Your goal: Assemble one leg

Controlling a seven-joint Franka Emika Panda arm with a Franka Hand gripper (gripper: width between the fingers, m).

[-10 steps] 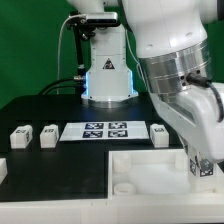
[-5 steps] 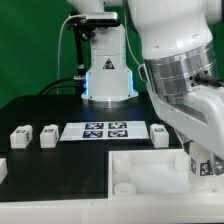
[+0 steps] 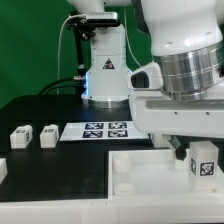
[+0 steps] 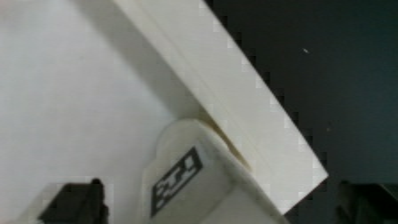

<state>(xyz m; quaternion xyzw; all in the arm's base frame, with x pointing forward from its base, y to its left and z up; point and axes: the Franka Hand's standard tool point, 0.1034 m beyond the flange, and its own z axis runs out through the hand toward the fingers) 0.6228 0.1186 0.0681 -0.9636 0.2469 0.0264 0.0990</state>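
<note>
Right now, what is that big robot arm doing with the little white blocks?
The robot arm has just let go of one small white leg in the corner of the big white tray, at the exterior view's right. In the wrist view the leg sits close against the tray's rim. Whether it is in a socket yet is not clear. More legs wait on the black table beside the marker board.

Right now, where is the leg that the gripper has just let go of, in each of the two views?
Exterior view: the leg rests under the arm at the right edge, in the white tray.
Wrist view: the leg shows its tag beside the tray's raised wall.
Shared landmark: the white tray.
</note>
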